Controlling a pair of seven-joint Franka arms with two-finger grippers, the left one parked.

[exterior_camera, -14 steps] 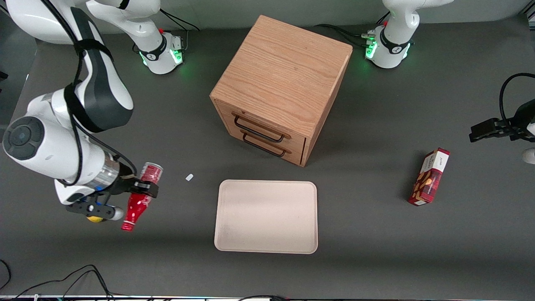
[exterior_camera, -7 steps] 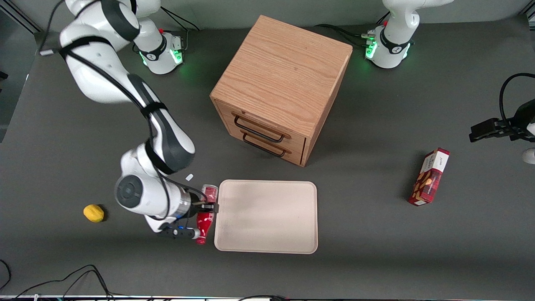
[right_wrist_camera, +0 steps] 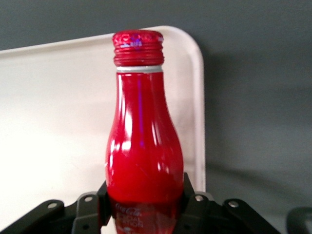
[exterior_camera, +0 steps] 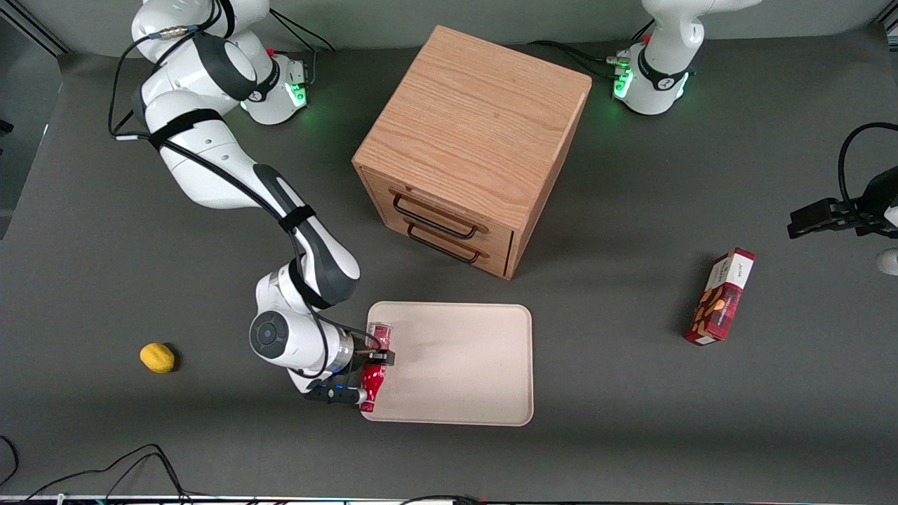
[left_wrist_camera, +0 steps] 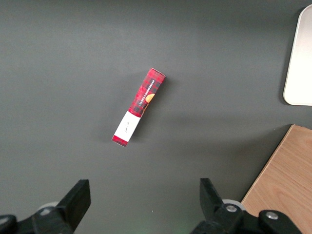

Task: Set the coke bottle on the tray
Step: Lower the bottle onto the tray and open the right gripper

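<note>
Coke bottle [exterior_camera: 374,370], clamped in the gripper [exterior_camera: 372,359] jaws, has moved over the tray [exterior_camera: 456,365] edge.

The gripper [exterior_camera: 372,359] holds the coke bottle [exterior_camera: 374,376] over the tray [exterior_camera: 463,379] edge toward the working arm's end.

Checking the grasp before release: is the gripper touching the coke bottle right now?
Touching. The right wrist view shows the gripper clamped against both sides of the coke bottle, held over the tray edge.

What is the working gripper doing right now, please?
Right gripper: jaws shut on the coke bottle, over the tray edge.
</note>
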